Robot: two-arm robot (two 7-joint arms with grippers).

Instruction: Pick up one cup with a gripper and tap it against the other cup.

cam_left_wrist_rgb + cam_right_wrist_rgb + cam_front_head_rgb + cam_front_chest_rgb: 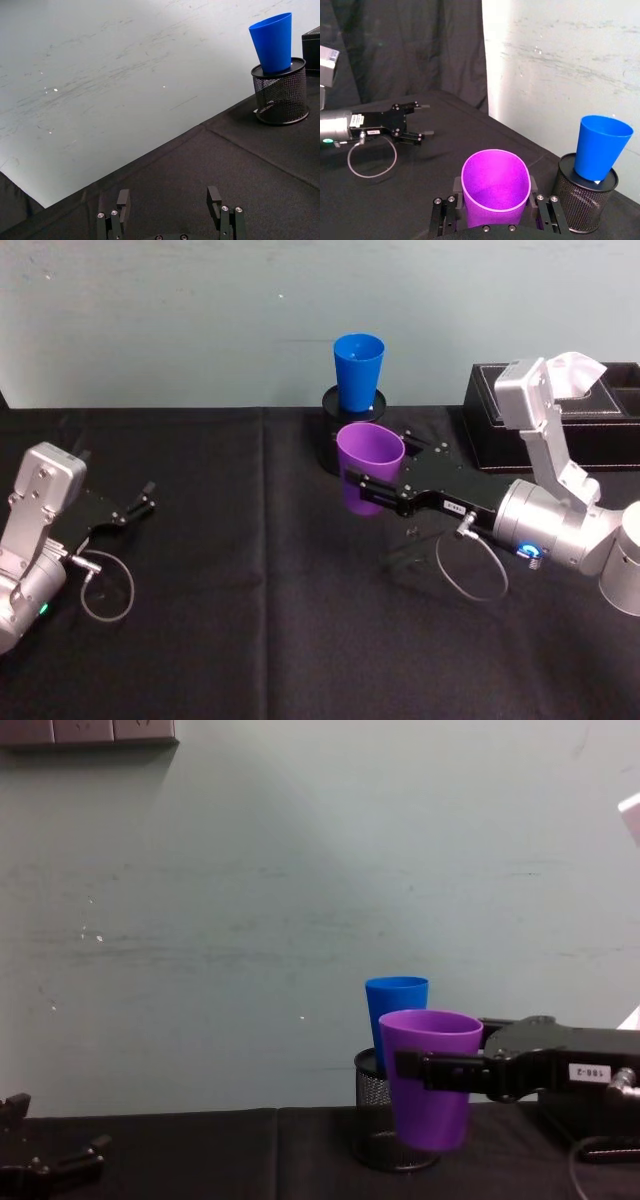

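The right gripper's fingers are clamped on either side of the purple cup, gripping it a little below its rim with the mouth facing up. The cup hangs upright, clear of the black table, just in front of a black mesh pen holder. The blue cup stands upright on top of that holder, its rim higher than the purple one's. From the right wrist the two cups are near each other but apart, with a gap between their walls. The right arm reaches in from the right side, past a black box at the back of the table. Well to the left, the left gripper sits low over the table, fingers spread with nothing between them
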